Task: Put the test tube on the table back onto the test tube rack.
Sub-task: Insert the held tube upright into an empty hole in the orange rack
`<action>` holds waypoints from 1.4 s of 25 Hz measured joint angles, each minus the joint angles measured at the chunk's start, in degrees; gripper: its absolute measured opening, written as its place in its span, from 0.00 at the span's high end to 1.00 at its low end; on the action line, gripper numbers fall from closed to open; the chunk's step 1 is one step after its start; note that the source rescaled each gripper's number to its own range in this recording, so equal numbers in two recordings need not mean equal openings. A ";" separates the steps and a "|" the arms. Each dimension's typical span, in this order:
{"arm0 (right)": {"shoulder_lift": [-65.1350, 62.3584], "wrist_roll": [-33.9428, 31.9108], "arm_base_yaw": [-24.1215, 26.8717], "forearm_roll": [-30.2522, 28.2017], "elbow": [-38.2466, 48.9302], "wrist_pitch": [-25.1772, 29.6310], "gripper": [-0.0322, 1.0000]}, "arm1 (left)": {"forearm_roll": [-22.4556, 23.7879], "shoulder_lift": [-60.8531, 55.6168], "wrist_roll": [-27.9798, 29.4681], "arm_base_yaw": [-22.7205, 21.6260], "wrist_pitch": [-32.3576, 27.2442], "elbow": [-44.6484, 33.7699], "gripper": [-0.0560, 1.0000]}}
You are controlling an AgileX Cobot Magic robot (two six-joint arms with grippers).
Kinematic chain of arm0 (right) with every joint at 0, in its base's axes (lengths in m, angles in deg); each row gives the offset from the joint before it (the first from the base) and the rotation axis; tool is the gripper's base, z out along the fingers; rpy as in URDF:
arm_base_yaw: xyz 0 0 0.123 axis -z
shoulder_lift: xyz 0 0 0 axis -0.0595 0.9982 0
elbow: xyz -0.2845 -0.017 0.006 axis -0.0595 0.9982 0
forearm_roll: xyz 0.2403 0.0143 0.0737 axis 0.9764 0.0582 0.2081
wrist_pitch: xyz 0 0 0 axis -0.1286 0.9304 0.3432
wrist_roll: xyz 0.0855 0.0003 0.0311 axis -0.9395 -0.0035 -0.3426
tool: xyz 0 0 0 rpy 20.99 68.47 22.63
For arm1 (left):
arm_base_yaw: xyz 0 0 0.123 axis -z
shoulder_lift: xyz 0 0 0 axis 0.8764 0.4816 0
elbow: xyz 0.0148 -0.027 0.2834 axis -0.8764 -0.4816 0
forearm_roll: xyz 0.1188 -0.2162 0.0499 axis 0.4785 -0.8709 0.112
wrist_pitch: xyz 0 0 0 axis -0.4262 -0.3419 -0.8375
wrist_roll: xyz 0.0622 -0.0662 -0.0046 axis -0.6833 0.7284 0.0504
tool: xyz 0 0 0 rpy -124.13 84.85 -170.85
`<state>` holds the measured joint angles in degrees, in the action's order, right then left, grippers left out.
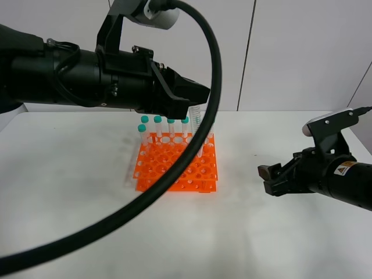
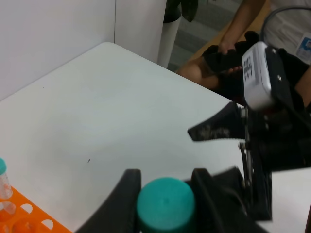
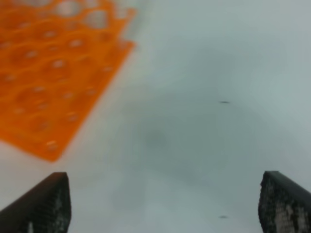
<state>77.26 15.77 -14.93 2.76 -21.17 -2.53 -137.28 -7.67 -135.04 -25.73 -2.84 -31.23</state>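
- Exterior high view: the left pincer (image 1: 195,100) was clenched on the test tube (image 1: 196,119). The tube hung upright in the air over the far right corner of the test tube rack (image 1: 177,165), off the desk (image 1: 70,192).
- Its clear body showed below the jaws. A black cable crossed in front, so I could not tell whether the tip had reached a hole.
- Several other tubes (image 1: 157,122) with the same teal caps stood in the rack's far row.
- The right pincer (image 1: 268,179) was released and carried nothing, low over the desk and well apart from the rack on its right.
- Left wrist view: the tube's teal-green screw cap sat squarely between the two black fingers (image 2: 124,194), so the hold was at the cap end.
- That looked like the right place to hold it. The cap is the widest part, and it is probably less slick than the smooth clear wall.
- The tube seemed light and stiff, a slim plastic piece that would likely slide or swing in a loose grip. It would not need a hard squeeze.
- Held from the top, the body hung free to enter a hole.
- Right wrist view: the right pincer's fingertips (image 3: 43,204) stood wide apart with only bare desk between them, and an edge of the orange rack lay beyond. The test tube did not show here.
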 joint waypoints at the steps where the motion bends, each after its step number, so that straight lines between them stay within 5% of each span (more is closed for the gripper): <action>1: 0.00 0.24 1.39 0.00 0.00 -0.45 0.00 | 0.00 0.00 0.00 0.00 0.00 0.00 0.95; 7: 0.00 5.15 6.97 0.36 0.00 -0.72 0.00 | 0.00 0.00 0.04 0.00 -0.59 0.00 0.95; 15: 0.00 6.70 14.00 8.42 0.00 -0.19 0.00 | 0.00 0.00 0.04 0.00 -2.57 0.00 0.95; 23: 0.00 12.01 18.42 7.69 -0.81 7.98 0.03 | 0.00 0.00 0.04 0.00 -2.93 0.00 0.95; 35: 0.05 4.33 21.52 1.03 -4.14 14.80 0.07 | 0.00 0.00 0.04 0.00 -4.04 0.00 0.95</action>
<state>77.32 20.10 6.59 3.79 -25.31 12.27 -137.28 -7.67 -135.00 -25.73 -6.88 -31.23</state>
